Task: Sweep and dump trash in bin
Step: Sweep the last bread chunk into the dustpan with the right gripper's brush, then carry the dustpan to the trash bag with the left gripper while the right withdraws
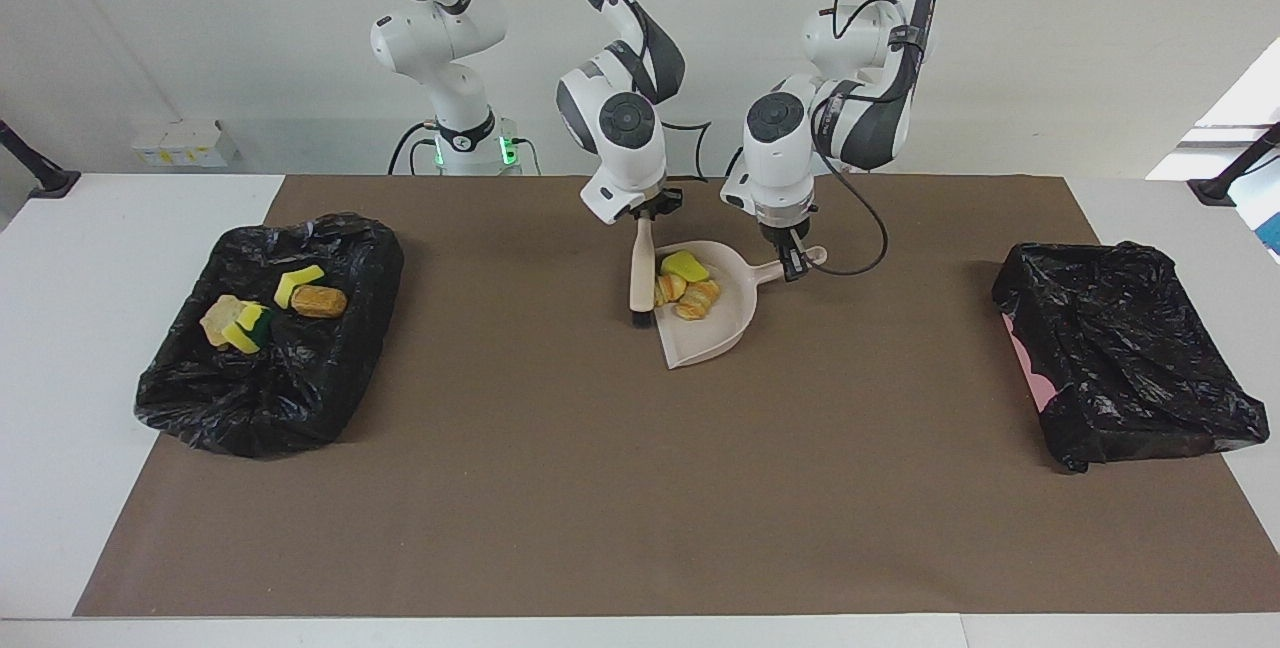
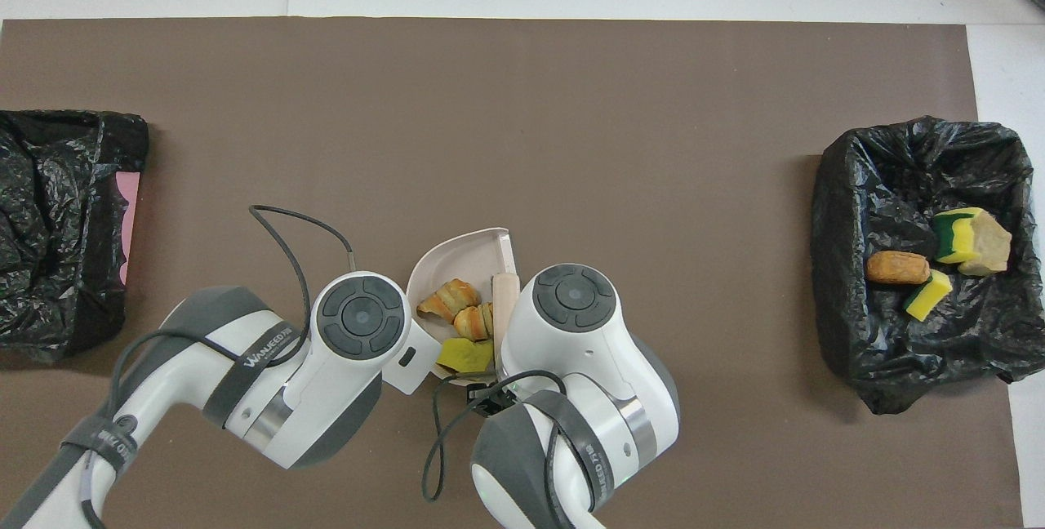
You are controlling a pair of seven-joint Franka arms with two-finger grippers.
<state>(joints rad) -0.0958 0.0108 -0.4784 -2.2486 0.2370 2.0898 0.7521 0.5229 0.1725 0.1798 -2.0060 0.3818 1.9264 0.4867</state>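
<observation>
**Three lumps sitting in the dustpan, four lying in the bin**

The right claw (image 1: 645, 216) is clamping the top of the brush (image 1: 639, 273) handle, its fingertips closed on it; the brush is slanting low with its bristles on the surface at the open lip of the dustpan (image 1: 725, 328). The left claw (image 1: 791, 263) is gripping the dustpan's handle, closed on it, and is holding the pan flat on the brown mat (image 1: 640, 488).

The trash in the pan (image 1: 686, 290) — one yellow sponge piece and two tan, bread-like lumps — is crowding just beside the brush, at the end of the pan nearer the robots. The other four lumps (image 1: 268, 310) are lying in the black-lined bin (image 1: 250, 408) toward the right arm's end of the surface; a second black-lined bin (image 1: 1130, 368) is sitting toward the left arm's end.

These lumps are looking light and soft, likely to roll or bounce rather than slide; so I would judge that handling is best done through the pan's stiff handle — keeping the pan level, with the lip raised slightly, while carrying.
</observation>
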